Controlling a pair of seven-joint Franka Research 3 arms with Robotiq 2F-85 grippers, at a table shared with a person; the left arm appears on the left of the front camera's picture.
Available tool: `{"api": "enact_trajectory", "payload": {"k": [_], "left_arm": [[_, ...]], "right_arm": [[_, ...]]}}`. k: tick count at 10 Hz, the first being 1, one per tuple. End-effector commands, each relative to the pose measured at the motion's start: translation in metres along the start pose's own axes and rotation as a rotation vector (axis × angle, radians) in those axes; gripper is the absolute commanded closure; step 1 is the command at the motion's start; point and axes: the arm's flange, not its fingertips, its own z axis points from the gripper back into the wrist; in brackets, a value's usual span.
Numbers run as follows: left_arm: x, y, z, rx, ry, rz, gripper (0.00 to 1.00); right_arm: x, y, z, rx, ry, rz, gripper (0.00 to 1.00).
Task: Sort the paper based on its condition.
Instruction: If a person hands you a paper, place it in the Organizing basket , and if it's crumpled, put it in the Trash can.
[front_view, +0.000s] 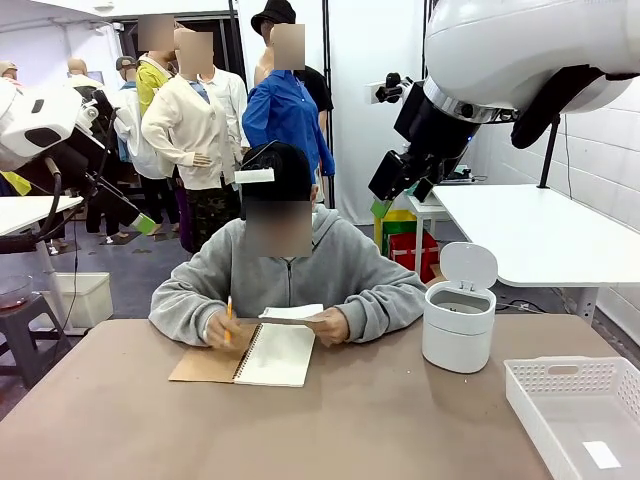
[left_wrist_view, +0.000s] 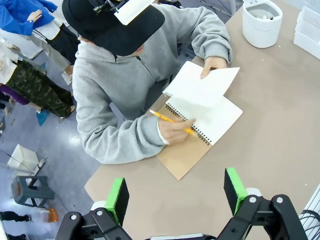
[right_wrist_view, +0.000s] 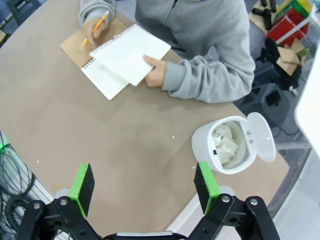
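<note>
Left gripper (left_wrist_view: 176, 194): jaws wide, nothing held, well apart from notebook (left_wrist_view: 210, 122).
Right gripper (right_wrist_view: 144, 181): jaws wide, nothing held.
Flat sheet (left_wrist_view: 202, 85): raised over notebook, in person's hand (left_wrist_view: 214, 64).
Crumpled balls (right_wrist_view: 225, 145): inside bin (right_wrist_view: 200, 145), right of notebook.

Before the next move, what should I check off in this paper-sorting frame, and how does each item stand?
1. Left gripper open and empty: ok.
2. Right gripper open and empty: ok.
3. Round white bin, lid up, crumpled white paper balls inside: ok.
4. White slotted plastic basket unobstructed at the table's right end: ok.
5. Loose white sheet free to take: not ok; the person's hand holds it above the spiral-bound notebook.
</note>
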Motion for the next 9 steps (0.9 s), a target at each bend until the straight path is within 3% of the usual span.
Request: {"api": "enact_trajectory", "payload": {"k": [1, 9], "left_arm": [[-0.0007, 0.0009, -0.0001, 0.002, 0.001, 0.002, 0.0], [-0.0007, 0.0009, -0.0001, 0.002, 0.001, 0.002, 0.0]], "right_arm": [[0.0003, -0.0005, -0.0002, 0.001, 0.001, -0.001, 0.0], [0.0003, -0.0005, -0.0002, 0.001, 0.001, -0.001, 0.0]]}}
